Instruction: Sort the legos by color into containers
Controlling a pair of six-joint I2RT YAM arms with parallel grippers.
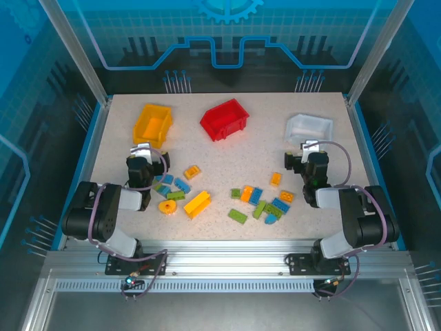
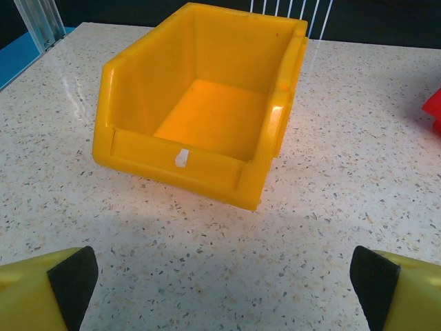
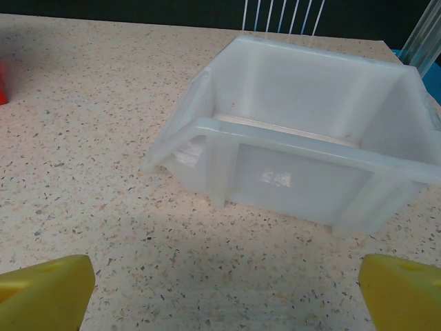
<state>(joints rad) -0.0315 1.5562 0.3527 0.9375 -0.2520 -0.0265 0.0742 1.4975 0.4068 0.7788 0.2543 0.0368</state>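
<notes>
Three containers stand in a row at the back: a yellow-orange bin point(image 1: 152, 124), a red bin point(image 1: 224, 118) and a translucent white bin point(image 1: 309, 127). The legos lie in two loose groups on the table, blue, green and orange ones near the left arm point(image 1: 176, 189) and more to the right of centre point(image 1: 262, 200). My left gripper point(image 1: 142, 153) is open just in front of the yellow-orange bin point(image 2: 200, 103), whose inside looks bare. My right gripper point(image 1: 308, 152) is open in front of the white bin point(image 3: 296, 158). Only speckled table lies between the fingers point(image 2: 69, 279) of the left gripper point(image 2: 224, 289) and between those of the right gripper point(image 3: 224, 293).
The speckled tabletop point(image 1: 227, 155) is fenced by metal posts and blue panels at the back and sides. An edge of the red bin point(image 2: 434, 107) shows at the right of the left wrist view. A long orange brick point(image 1: 197, 203) lies near the front centre.
</notes>
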